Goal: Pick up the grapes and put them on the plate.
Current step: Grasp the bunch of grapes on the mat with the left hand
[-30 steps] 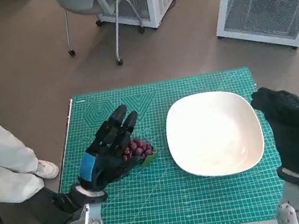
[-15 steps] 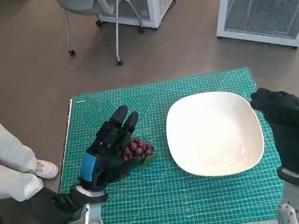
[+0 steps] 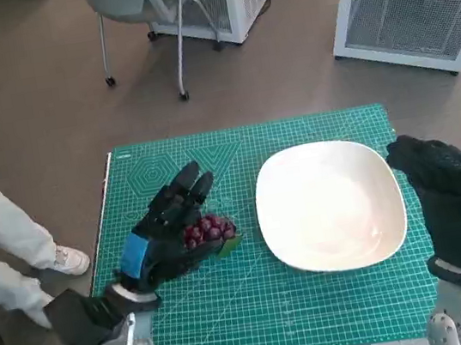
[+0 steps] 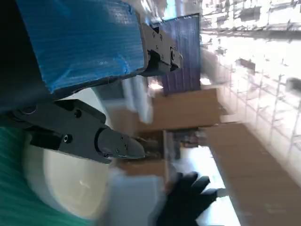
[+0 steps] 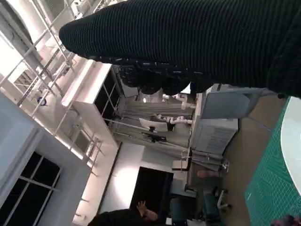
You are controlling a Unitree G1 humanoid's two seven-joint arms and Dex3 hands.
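Observation:
A small bunch of dark red grapes [image 3: 212, 230] with a green leaf lies on the green cutting mat [image 3: 319, 298], just left of the white plate [image 3: 331, 205]. My left hand [image 3: 165, 230] lies over the bunch's left side, fingers stretched out and apart toward the far right; no finger visibly closes on the grapes. My gloved right hand [image 3: 444, 193] hovers at the plate's right edge and holds nothing. In the left wrist view the black fingers [image 4: 80, 134] point past the plate [image 4: 61, 183], and the grapes are hidden.
A chair's legs [image 3: 177, 50] and white cabinets [image 3: 414, 6] stand on the floor beyond the table. A person's pale trouser leg and shoe [image 3: 68, 260] are close to the table's left edge. A person [image 5: 141, 212] shows far off in the right wrist view.
My left forearm has shifted slightly left while the hand stays by the grapes. The person's leg at the left has moved. The right hand and plate are still.

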